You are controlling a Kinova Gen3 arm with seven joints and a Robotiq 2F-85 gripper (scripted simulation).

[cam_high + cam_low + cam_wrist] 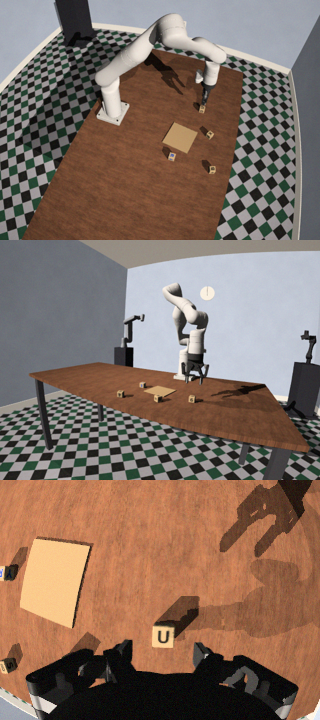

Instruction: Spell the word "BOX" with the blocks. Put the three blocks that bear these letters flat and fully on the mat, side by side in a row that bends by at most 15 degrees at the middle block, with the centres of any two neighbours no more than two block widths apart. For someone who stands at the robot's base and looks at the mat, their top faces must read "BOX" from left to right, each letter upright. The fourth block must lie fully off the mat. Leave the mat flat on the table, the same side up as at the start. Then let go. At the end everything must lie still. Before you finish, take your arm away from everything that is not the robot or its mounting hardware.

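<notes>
My gripper is partly open and empty, above the block with U on top. In the wrist view that block shows between the fingertips. The tan mat lies flat and bears no block. The X block lies off the mat, turned askew; in the wrist view the left finger hides it. The B block and the blue-lettered R block also lie off the mat. No top face clearly shows O.
The wooden table bears the blocks and mat. The X and B blocks lie toward its right edge in the top view. The robot's base stands at the opposite side. The arm's shadow falls across the table.
</notes>
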